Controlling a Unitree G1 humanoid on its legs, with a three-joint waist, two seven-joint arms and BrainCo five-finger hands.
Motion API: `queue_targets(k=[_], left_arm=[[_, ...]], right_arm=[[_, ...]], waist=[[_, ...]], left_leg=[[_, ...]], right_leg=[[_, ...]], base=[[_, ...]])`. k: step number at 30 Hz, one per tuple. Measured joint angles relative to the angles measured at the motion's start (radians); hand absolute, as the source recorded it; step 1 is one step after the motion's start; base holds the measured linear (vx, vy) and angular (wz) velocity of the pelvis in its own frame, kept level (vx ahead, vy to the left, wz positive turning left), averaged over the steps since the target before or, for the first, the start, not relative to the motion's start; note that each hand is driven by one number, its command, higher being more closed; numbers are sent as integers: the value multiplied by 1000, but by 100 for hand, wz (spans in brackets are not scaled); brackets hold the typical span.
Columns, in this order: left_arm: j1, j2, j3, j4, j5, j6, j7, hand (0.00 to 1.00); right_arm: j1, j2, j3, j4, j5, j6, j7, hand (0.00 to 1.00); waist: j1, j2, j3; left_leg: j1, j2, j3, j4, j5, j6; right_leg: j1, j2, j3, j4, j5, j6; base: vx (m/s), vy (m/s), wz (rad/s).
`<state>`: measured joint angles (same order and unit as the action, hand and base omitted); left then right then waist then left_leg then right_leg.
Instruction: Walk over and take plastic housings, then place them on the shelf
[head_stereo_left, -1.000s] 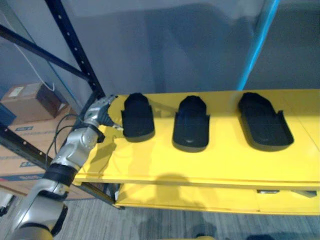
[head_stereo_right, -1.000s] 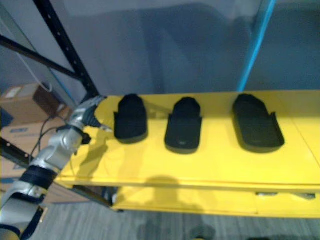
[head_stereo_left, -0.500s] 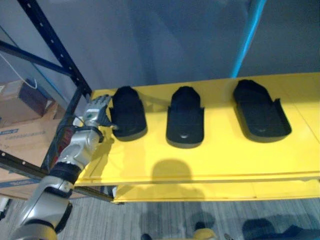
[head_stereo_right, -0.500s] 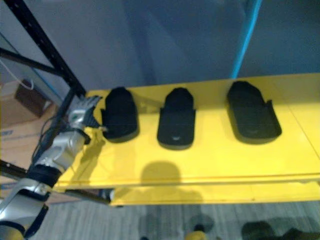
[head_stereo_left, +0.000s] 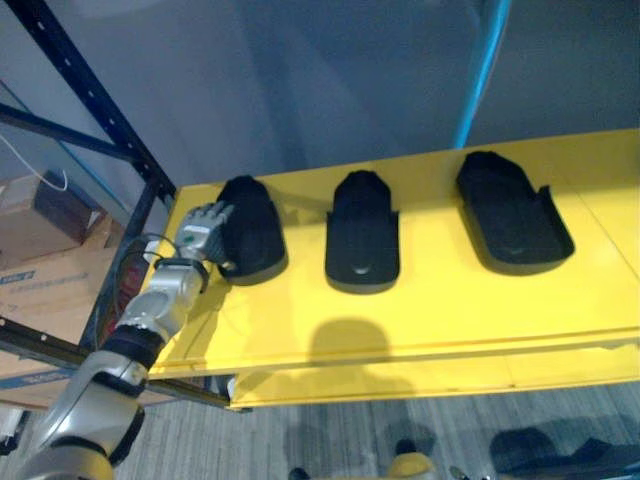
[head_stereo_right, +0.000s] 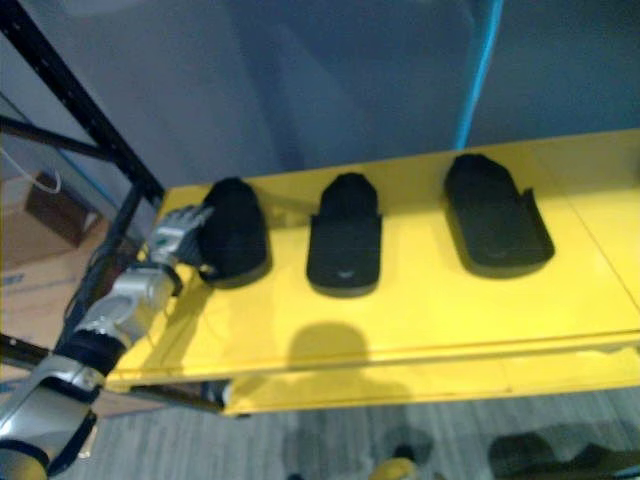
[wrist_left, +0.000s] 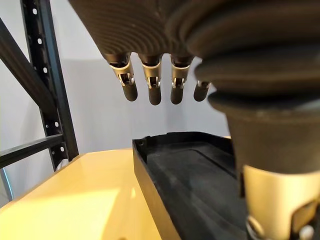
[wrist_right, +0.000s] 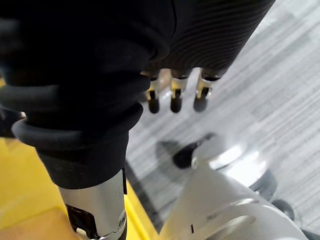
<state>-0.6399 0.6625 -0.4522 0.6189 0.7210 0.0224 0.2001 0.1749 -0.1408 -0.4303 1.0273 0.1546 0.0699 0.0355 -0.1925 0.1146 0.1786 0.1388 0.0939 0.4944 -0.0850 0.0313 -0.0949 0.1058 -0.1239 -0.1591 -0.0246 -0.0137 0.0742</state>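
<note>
Three black plastic housings lie in a row on the yellow shelf (head_stereo_left: 440, 310): a left housing (head_stereo_left: 250, 228), a middle housing (head_stereo_left: 363, 232) and a right housing (head_stereo_left: 510, 212). My left hand (head_stereo_left: 203, 232) rests at the left housing's left edge, open. In the left wrist view its straight fingers (wrist_left: 152, 85) hang just above that housing (wrist_left: 195, 175), with nothing held between them and the thumb. In the right wrist view my right hand (wrist_right: 175, 95) hangs low over the grey floor, its fingers relaxed and empty.
A black rack upright (head_stereo_left: 90, 100) stands just left of my left arm. Cardboard boxes (head_stereo_left: 40, 215) sit behind it at the far left. A blue pole (head_stereo_left: 480, 70) rises behind the shelf in front of a grey wall. A lower yellow shelf (head_stereo_left: 400, 385) shows beneath.
The camera has shifted, so the whole shelf sits differently in the picture. My left hand has moved right, from beside the left housing up against its left edge.
</note>
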Motion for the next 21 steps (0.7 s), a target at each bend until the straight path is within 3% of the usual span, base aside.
queue_targets(k=[4, 10, 21], left_arm=[[0, 0, 0, 0, 8, -1, -16, 0], [0, 8, 0, 0, 115, -15, -48, 0], [2, 48, -5, 36, 160, -19, -87, 0]], right_arm=[[0, -5, 0, 0, -3, 0, 7, 0], [0, -6, 1, 0, -3, 4, 7, 0], [1, -7, 2, 0, -3, 5, 7, 0]], waist=[[0, 9, 5], [-1, 10, 5], [-14, 13, 6]], left_leg=[[0, 0, -2, -1, 0, 0], [0, 1, -3, -3, 0, 0], [0, 1, -2, 0, 0, 0]], right_leg=[[0, 0, -1, 2, 1, 3], [-1, 0, -1, 2, 1, 3], [-1, 1, 0, 2, 1, 3]], base=[[0, 0, 0], [0, 0, 0], [0, 0, 0]])
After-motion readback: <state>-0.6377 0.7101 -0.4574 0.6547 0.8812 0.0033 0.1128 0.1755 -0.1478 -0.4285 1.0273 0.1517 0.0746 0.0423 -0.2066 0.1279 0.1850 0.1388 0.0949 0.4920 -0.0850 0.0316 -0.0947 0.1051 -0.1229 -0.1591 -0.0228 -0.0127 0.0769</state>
